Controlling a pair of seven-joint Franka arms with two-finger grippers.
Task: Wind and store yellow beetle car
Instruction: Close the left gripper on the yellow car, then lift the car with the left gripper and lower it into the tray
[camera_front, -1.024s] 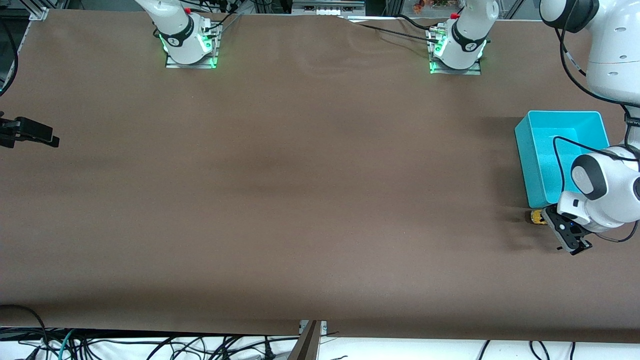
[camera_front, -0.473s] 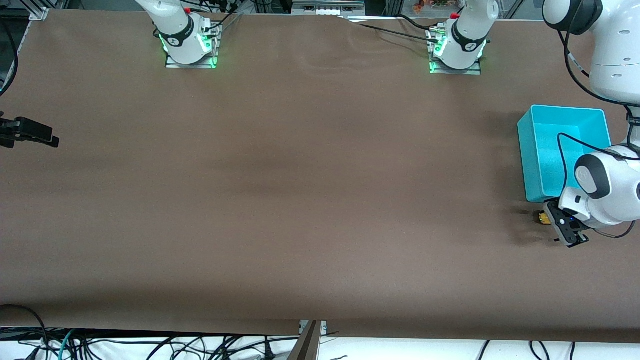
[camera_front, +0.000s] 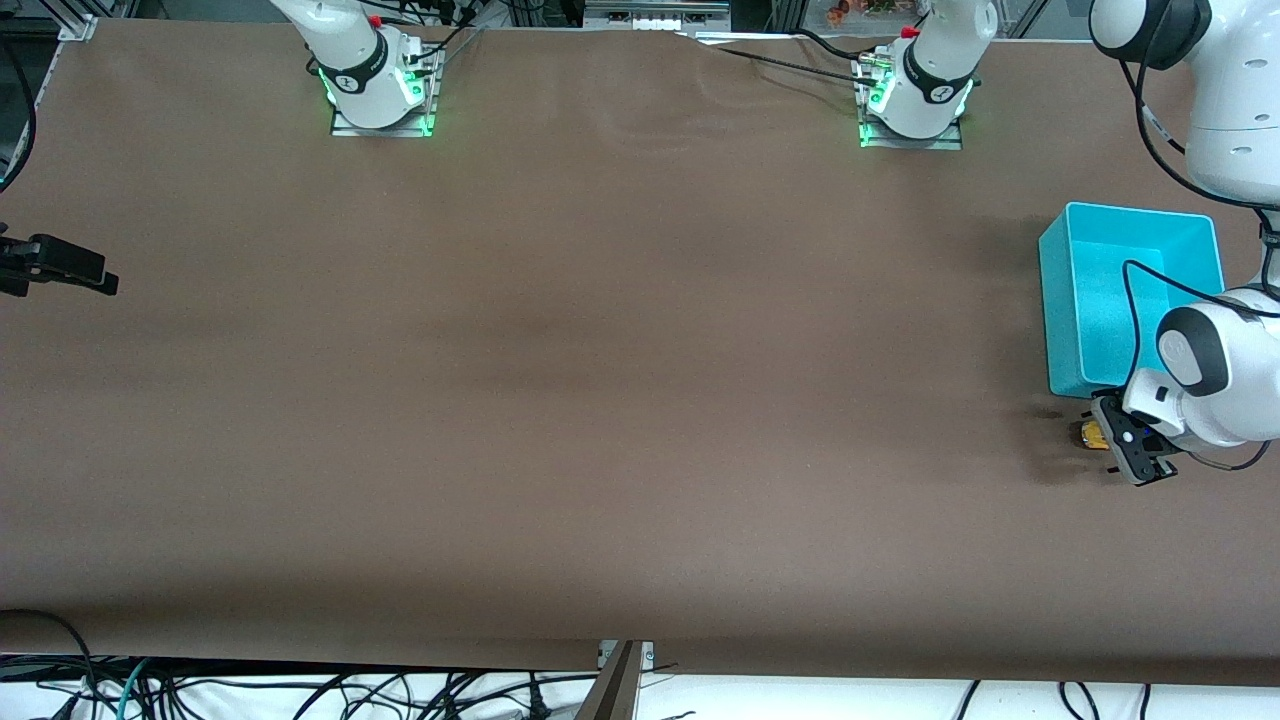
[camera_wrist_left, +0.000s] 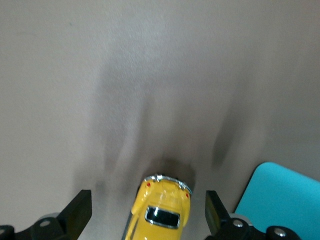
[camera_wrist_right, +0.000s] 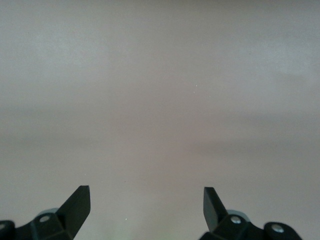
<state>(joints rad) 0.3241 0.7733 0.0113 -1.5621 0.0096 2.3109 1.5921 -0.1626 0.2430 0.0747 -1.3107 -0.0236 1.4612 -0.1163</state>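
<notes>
The right end effector (camera_wrist_right: 145, 205) hangs wide open over bare brown surface (camera_front: 600, 350), its arm waiting. Toward the left arm's end, the yellow beetle car (camera_front: 1090, 434) sits on the surface just beside the blue bin (camera_front: 1060, 300), nearer the front camera. The left end effector (camera_wrist_left: 148, 210) is wide open, fingers either side of the car, not touching it
</notes>
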